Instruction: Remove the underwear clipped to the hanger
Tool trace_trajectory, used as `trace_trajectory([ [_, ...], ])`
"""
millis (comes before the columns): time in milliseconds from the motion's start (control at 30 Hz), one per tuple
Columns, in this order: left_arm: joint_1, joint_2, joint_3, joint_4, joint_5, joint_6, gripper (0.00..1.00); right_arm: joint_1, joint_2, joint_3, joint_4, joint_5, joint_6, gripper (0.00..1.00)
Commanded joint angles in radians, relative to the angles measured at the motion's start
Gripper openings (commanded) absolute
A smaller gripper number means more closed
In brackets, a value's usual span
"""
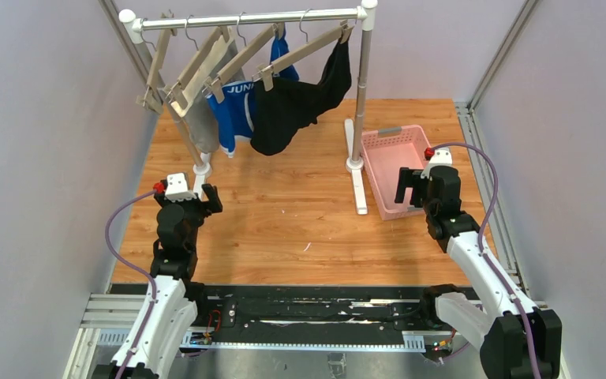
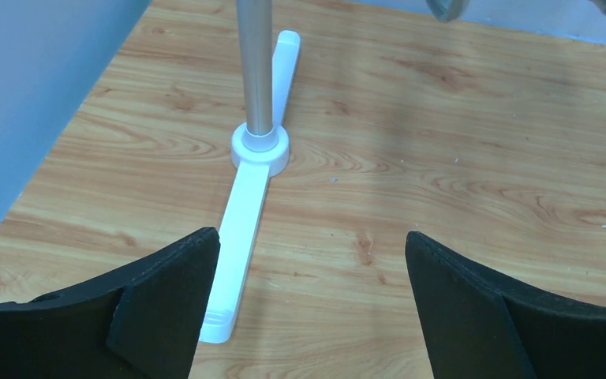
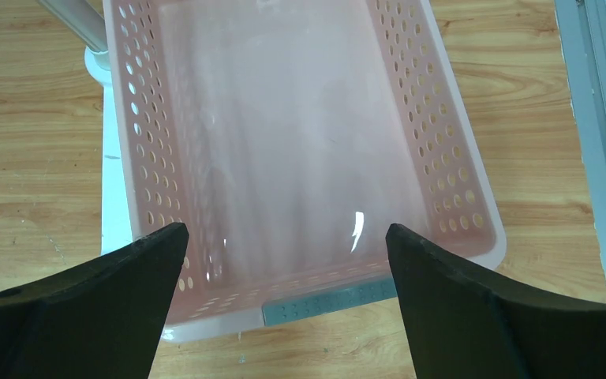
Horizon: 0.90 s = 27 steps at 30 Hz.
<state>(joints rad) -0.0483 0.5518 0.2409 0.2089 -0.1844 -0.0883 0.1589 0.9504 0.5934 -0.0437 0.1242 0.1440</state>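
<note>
Hovering empty with jaws spread, the left gripper point(image 1: 207, 197) sits lower left by the rack's foot point(image 2: 245, 229). The right gripper point(image 1: 405, 185), equally spread, hangs over the pink basket point(image 3: 461, 166), probably the drop spot. Grey briefs point(image 1: 201, 130), blue briefs point(image 1: 235, 110) and black briefs point(image 1: 292, 106) hang clipped to wooden hangers point(image 1: 308, 46) at the top.
</note>
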Motion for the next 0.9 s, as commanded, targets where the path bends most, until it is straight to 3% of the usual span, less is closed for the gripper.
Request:
trace_trajectory([
  [0, -0.005, 0.003, 0.016, 0.0, 0.046, -0.01, 0.98, 0.021, -0.003, 0.0, 0.0, 0.005, 0.021, 0.99],
  [367, -0.085, 0.127, 0.076, 0.008, 0.044, -0.004, 0.98, 0.023, -0.009, -0.011, 0.016, -0.021, 0.031, 0.99],
  [533, -0.189, 0.195, 0.161, -0.01, 0.016, 0.037, 0.98, 0.023, 0.002, 0.007, -0.005, -0.025, 0.036, 0.99],
  [700, -0.305, 0.301, 0.352, -0.137, 0.037, 0.02, 0.98, 0.024, 0.005, 0.027, -0.027, -0.031, 0.028, 0.99],
  [767, -0.331, 0.373, 0.445, -0.221, 0.123, 0.025, 0.98, 0.027, -0.008, 0.024, -0.027, -0.029, 0.024, 0.99],
  [867, -0.425, 0.454, 0.58, -0.385, 0.109, 0.052, 0.98, 0.029, -0.03, 0.02, -0.027, -0.022, 0.018, 0.99],
])
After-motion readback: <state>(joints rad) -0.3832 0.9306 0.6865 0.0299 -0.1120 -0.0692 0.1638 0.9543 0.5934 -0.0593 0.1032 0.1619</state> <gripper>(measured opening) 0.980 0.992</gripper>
